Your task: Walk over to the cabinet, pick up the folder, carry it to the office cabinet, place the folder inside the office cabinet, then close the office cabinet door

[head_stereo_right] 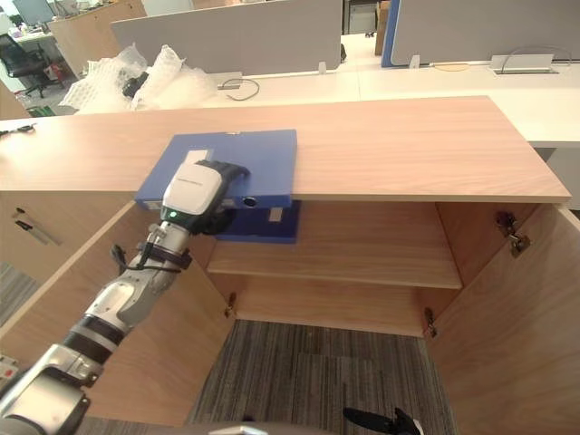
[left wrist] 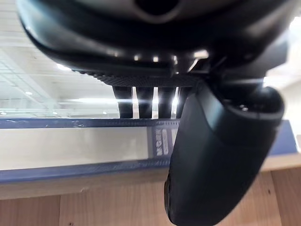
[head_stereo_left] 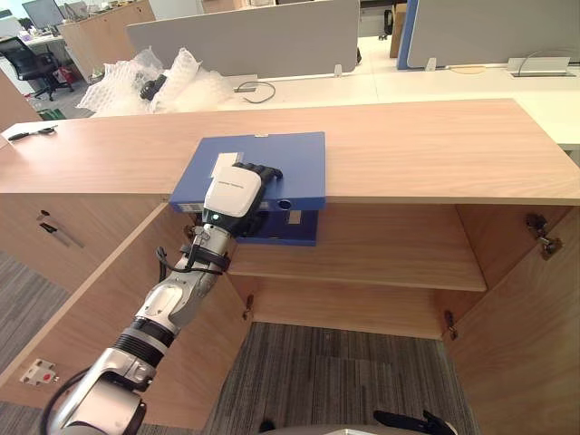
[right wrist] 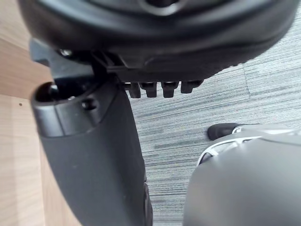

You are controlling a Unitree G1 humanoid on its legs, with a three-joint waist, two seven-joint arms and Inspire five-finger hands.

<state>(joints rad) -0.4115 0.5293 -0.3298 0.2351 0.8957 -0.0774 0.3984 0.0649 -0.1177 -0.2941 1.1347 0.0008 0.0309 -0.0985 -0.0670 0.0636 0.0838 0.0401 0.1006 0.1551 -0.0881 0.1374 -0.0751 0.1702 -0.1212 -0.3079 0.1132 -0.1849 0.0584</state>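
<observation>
A blue folder point(head_stereo_left: 281, 159) lies flat on the wooden cabinet top point(head_stereo_left: 435, 145), its near end hanging over the front edge. My left hand point(head_stereo_left: 234, 190) reaches up from below and grips that overhanging end. Its fingers point(head_stereo_left: 260, 170) curl over the upper cover and the thumb point(left wrist: 216, 155) sits underneath. In the left wrist view the folder's blue edge point(left wrist: 70, 123) runs between fingers and thumb. A further blue part point(head_stereo_left: 283, 228) shows just below the top's edge, inside the cabinet. My right hand point(right wrist: 94, 155) hangs relaxed over the carpet, holding nothing.
Both cabinet doors stand open, one at the left point(head_stereo_left: 91, 299) and one at the right point(head_stereo_left: 526, 308). A shelf point(head_stereo_left: 362, 258) runs inside with a blue folder lying on its left part. Bubble wrap point(head_stereo_left: 154, 82) lies behind the top, and a pen point(head_stereo_left: 32, 133) rests at its far left.
</observation>
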